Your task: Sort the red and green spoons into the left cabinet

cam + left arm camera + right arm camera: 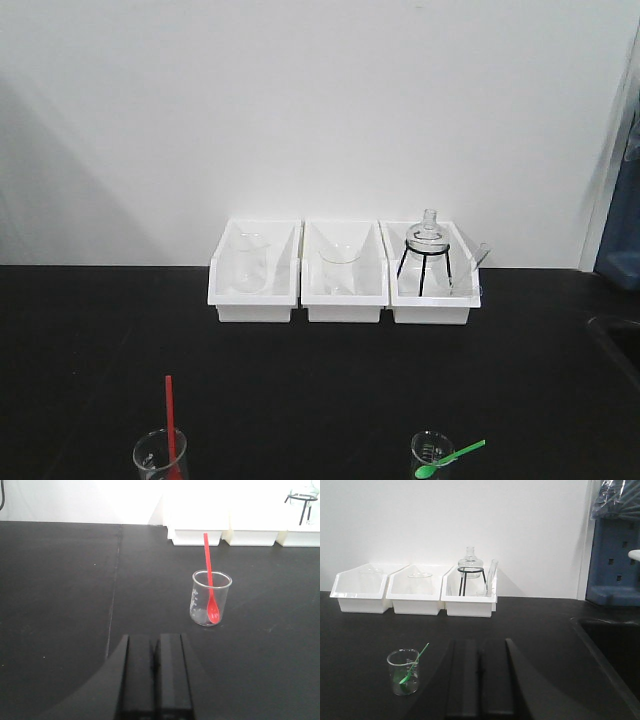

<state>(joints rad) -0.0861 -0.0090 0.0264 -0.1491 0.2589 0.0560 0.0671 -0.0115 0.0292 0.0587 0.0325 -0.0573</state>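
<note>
A red spoon stands bowl down in a small glass beaker at the front left of the black table; it also shows in the left wrist view in its beaker. A green spoon leans in another beaker at the front right, also in the right wrist view. The left white bin holds a glass beaker. My left gripper is shut and empty, short of the red spoon's beaker. My right gripper is shut and empty, right of the green spoon's beaker.
Three white bins stand in a row at the back: the middle one holds a beaker, the right one a glass flask on a black tripod. A blue object and a sunken basin lie at the right.
</note>
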